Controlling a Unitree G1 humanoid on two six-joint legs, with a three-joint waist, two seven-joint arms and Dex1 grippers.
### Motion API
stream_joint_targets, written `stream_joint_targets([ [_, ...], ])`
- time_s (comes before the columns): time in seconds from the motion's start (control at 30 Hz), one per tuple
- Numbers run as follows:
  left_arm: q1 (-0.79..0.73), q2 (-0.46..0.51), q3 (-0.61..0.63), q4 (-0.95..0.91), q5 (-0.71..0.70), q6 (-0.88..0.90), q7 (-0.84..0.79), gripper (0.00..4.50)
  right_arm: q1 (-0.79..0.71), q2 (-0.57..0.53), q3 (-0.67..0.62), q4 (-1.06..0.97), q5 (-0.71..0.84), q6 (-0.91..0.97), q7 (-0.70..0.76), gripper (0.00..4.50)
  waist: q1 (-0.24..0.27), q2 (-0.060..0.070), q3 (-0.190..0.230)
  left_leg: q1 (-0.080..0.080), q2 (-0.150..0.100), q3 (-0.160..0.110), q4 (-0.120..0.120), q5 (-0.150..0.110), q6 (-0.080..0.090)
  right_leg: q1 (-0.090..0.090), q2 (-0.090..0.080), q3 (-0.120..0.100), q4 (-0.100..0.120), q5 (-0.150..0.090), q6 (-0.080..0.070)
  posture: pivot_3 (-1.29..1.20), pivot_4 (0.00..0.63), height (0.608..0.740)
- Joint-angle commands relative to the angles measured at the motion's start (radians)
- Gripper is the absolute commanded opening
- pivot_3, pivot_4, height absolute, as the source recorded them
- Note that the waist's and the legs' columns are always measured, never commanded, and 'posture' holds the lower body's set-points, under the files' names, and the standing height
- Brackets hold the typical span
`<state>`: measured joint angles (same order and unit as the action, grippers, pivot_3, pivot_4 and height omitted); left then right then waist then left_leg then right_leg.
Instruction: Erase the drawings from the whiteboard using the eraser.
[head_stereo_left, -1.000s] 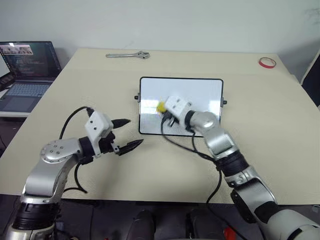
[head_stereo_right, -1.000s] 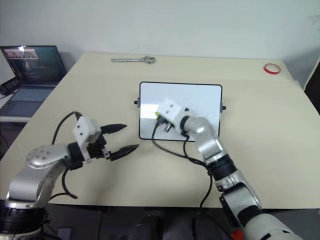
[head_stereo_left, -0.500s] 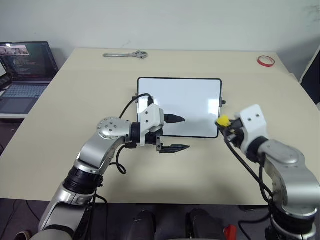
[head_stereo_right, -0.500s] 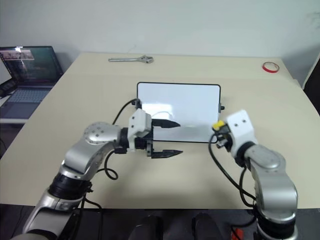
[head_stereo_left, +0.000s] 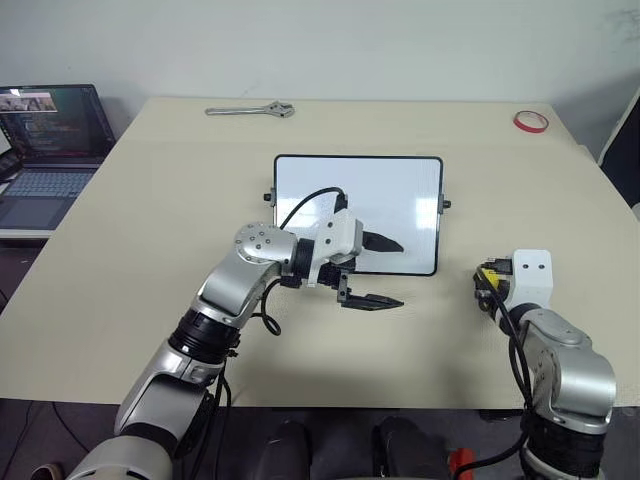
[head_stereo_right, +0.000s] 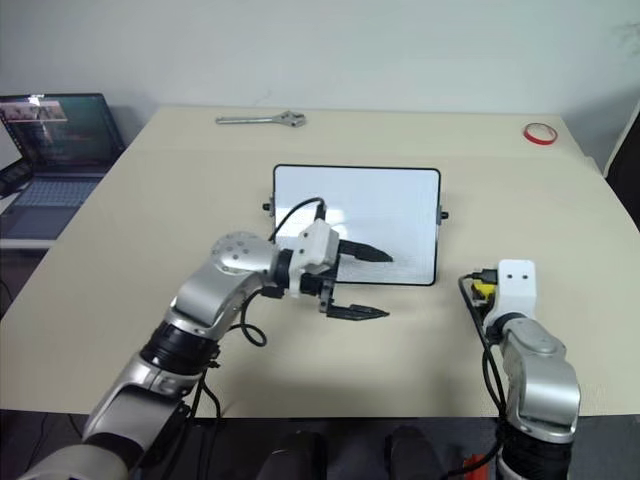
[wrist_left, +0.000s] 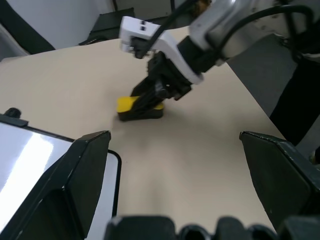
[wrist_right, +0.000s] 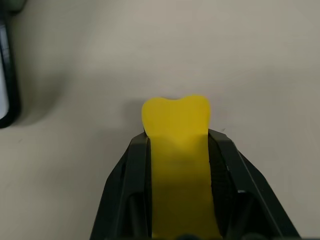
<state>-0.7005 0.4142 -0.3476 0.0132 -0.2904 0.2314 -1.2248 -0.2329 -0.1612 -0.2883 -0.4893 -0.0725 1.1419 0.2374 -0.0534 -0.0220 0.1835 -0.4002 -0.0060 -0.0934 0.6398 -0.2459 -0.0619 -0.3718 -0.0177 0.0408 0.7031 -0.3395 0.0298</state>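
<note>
The right gripper (wrist_right: 175, 165) has its fingers (wrist_right: 127, 190) clamped on the eraser (wrist_right: 176, 125), whose yellow end sticks out past the fingertips, low over the bare desk (head_stereo_left: 150, 200). The whiteboard (head_stereo_left: 330, 185) lies well apart from those fingers, off to the robot's left. The left gripper (head_stereo_left: 385, 272) has its fingers spread wide and empty, one tip over the whiteboard's near edge, the other over the desk just in front of it.

The risk, as a judgement: the grip sits around the middle of the eraser, but pressing it down could still make it pivot or slip out. The left fingers, well above the frame, are unlikely to nudge the board.

The drawings cannot be made out on the board; the left arm covers part of its near side. Whether the eraser touches the desk is hard to tell.
</note>
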Motion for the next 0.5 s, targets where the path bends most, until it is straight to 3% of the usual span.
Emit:
stream_joint_targets([
  [0.03,-0.022,-0.017,-0.008,-0.002,0.015,-0.024,-0.009,4.50,-0.048,-0.035,-0.019,0.064,0.024,-0.074,-0.016,1.12,0.000,0.000,0.000,0.000,0.000,0.000,0.000,0.000,0.000,0.000,0.000,0.000,0.000,0.000,0.000,0.00,0.150,0.740],
  [0.23,-0.006,-0.006,0.005,-0.006,0.028,-0.023,-0.014,4.50,-0.088,-0.069,-0.037,0.198,0.054,-0.153,-0.039,1.12,-0.001,0.000,0.000,0.000,0.000,0.000,0.000,0.000,0.000,0.000,0.000,0.000,0.000,0.000,0.000,0.00,0.150,0.740],
  [0.27,-0.002,-0.002,0.008,-0.008,0.028,-0.022,-0.013,4.50,-0.092,-0.070,-0.046,0.214,0.061,-0.162,-0.044,1.83,-0.001,0.000,0.000,0.000,0.000,0.000,0.000,0.000,0.000,0.000,0.000,0.000,0.000,0.000,0.000,0.00,0.150,0.740],
  [0.33,0.007,0.006,0.014,-0.014,0.028,-0.017,-0.007,4.50,-0.099,-0.076,-0.060,0.236,0.078,-0.175,-0.046,2.26,0.000,0.000,0.000,0.000,0.000,0.000,0.000,0.000,0.000,0.001,0.000,0.000,0.000,0.000,0.000,0.00,0.150,0.740],
  [0.5,0.048,0.038,0.044,-0.037,0.024,-0.003,0.025,4.50,-0.112,-0.075,-0.085,0.248,0.118,-0.201,-0.064,4.05,-0.003,0.000,0.000,0.000,0.000,0.000,0.000,0.000,0.000,0.000,0.000,0.001,0.001,0.000,0.000,0.00,0.150,0.740],
])
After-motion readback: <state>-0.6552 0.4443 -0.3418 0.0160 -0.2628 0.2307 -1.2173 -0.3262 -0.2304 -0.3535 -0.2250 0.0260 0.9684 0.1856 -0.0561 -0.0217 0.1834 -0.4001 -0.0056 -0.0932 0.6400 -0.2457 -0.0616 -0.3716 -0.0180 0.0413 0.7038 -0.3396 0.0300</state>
